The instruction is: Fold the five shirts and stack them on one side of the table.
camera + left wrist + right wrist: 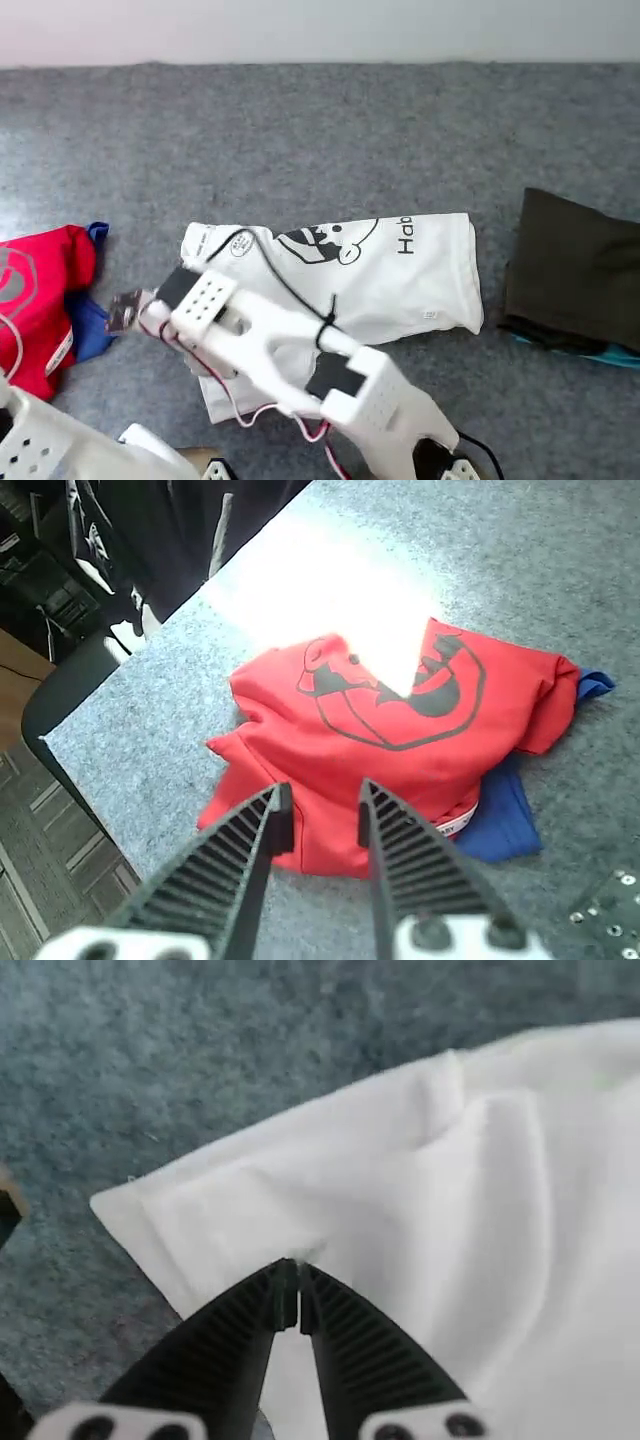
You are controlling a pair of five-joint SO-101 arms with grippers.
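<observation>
Softly creased, white shirt sits pinched between ridged right fingers; left fingers gape above crumpled red shirt.

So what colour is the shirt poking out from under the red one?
Blue; the blue shirt under the red shirt shows best in the left wrist view.

From the high view, looks steeply down from a fixed spot over the grey table, wide enough to take in the white shirt, red shirt and dark folded shirt. From the left wrist, peers past the left gripper at a slant, fairly near, onto the same red shirt. From the right wrist, stares past the right gripper, very close, onto the same white shirt.
</observation>
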